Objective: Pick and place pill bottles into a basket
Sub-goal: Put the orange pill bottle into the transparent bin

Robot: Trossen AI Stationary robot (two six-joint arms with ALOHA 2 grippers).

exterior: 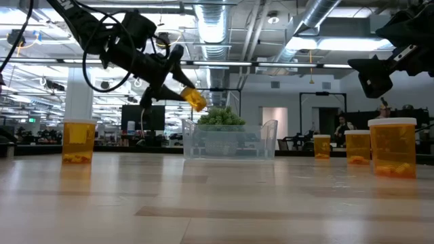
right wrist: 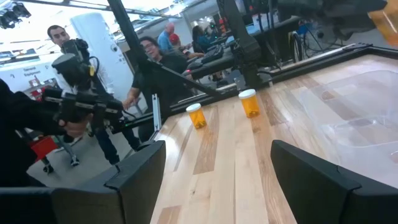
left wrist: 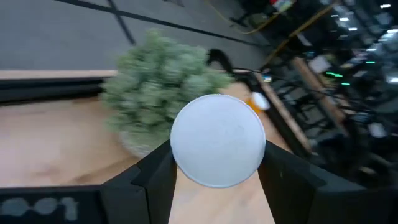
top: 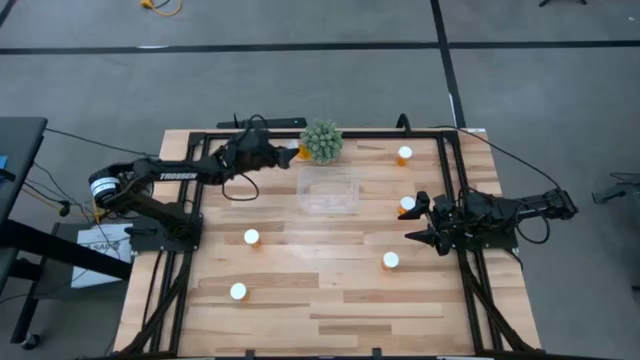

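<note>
My left gripper [top: 283,155] is shut on a pill bottle [exterior: 194,99] and holds it in the air beside the spiky green plant [top: 322,142], just beyond the far edge of the clear basket [top: 328,190]. Its white cap [left wrist: 217,140] shows in the middle of the left wrist view. Several other orange bottles stand upright on their bases on the table: [top: 404,154], [top: 407,204], [top: 391,260], [top: 251,237], [top: 238,291]. My right gripper [top: 420,220] is open and empty at the table's right side, beside one standing bottle. My left gripper pinches the bottle at its cap end [left wrist: 177,155] between its two fingers [left wrist: 155,177], one on each side of the round cap. The orange body [exterior: 195,100] sticks out past the fingertips, slanting down toward the basket. The bottle is lifted clear of the table.
The plant stands at the table's far edge behind the basket [exterior: 230,139]. The dark frame rails [top: 450,180] run along the table's sides. People stand in the room beyond the table [right wrist: 149,68]. Bare wood lies at the table's near middle [top: 320,300].
</note>
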